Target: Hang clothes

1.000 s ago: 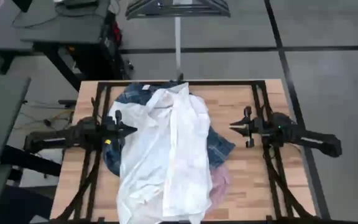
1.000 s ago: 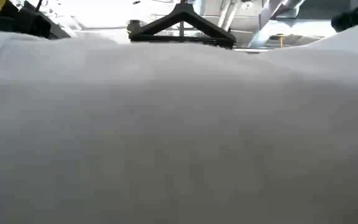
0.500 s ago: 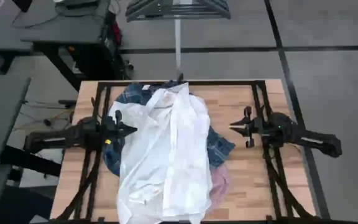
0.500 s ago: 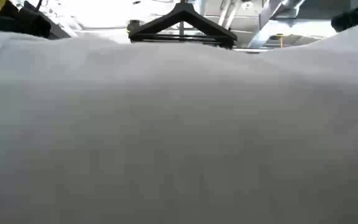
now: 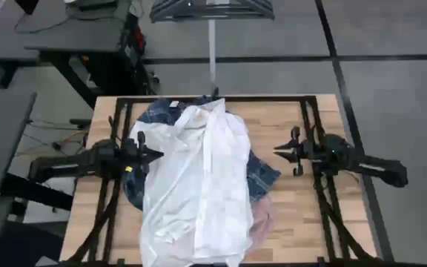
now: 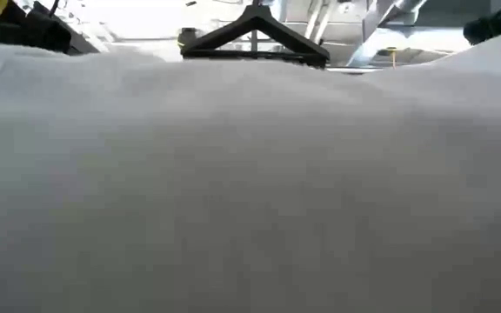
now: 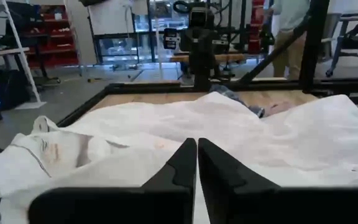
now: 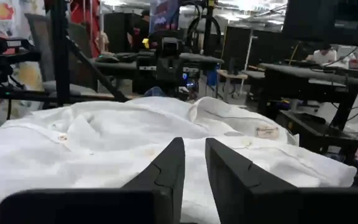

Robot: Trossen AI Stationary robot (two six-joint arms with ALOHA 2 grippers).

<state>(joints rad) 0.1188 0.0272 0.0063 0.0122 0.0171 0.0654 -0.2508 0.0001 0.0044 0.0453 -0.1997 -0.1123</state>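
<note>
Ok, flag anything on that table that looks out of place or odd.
The clothes lie in one heap: the white shirt is spread crumpled over the plaid shirt and the pink shirt, and its lower edge hangs past the table edge, blocking the low view. Nothing looks torn or spilled.

Overhead and wrist cameras share the white shirt (image 5: 199, 185)

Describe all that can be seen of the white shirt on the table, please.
The plain white soft button shirt lies crumpled on top of the pile at the middle of the wooden table, running from the far edge to the near one. Its collar and a label show in the right wrist view. It covers most of the blue plaid shirt and the pink shirt. Neither gripper holds it.
</note>
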